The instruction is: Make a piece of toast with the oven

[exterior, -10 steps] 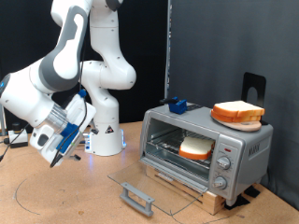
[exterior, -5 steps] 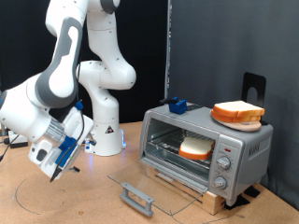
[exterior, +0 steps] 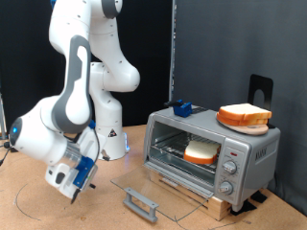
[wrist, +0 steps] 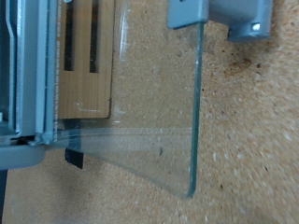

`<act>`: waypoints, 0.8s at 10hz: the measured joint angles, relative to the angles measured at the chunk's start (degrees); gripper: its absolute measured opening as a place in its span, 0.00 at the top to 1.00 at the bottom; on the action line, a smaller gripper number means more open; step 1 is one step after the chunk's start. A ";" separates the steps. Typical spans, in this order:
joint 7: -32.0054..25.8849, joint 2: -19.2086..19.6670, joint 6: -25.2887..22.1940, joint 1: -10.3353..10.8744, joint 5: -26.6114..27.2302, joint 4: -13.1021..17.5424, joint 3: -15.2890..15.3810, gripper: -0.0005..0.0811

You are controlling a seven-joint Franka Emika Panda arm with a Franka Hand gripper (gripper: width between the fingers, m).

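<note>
The oven (exterior: 216, 153) stands on a wooden slat base at the exterior view's right. Its glass door (exterior: 146, 184) is dropped flat open, with the grey bar handle (exterior: 141, 203) at the front. One piece of toast (exterior: 200, 151) lies on the rack inside. Two stacked slices rest on a pale pinkish-beige plate on the oven's roof. My gripper (exterior: 79, 185) hangs low over the table, to the left of the door handle and apart from it. Its fingers do not show in the wrist view, which has the glass door (wrist: 154, 93) and the handle (wrist: 220, 14).
A small blue object (exterior: 181, 108) sits on the oven's roof at the back left. A black stand (exterior: 259, 90) rises behind the plate. The wooden slat base (wrist: 84, 56) shows through the glass. A thin line curves on the table at the exterior view's lower left.
My arm has swung down and to the exterior view's right, bringing the gripper close to the table near the open door. Oven and toast are unmoved.
</note>
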 joint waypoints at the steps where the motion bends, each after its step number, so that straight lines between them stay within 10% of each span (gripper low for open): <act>1: 0.12 0.83 1.75 0.67 0.59 -0.87 0.87 0.01; 5: 0.52 2.78 4.87 2.51 5.61 -3.80 4.36 0.01; 8: 0.76 1.82 -4.78 2.45 5.18 -3.93 5.28 0.01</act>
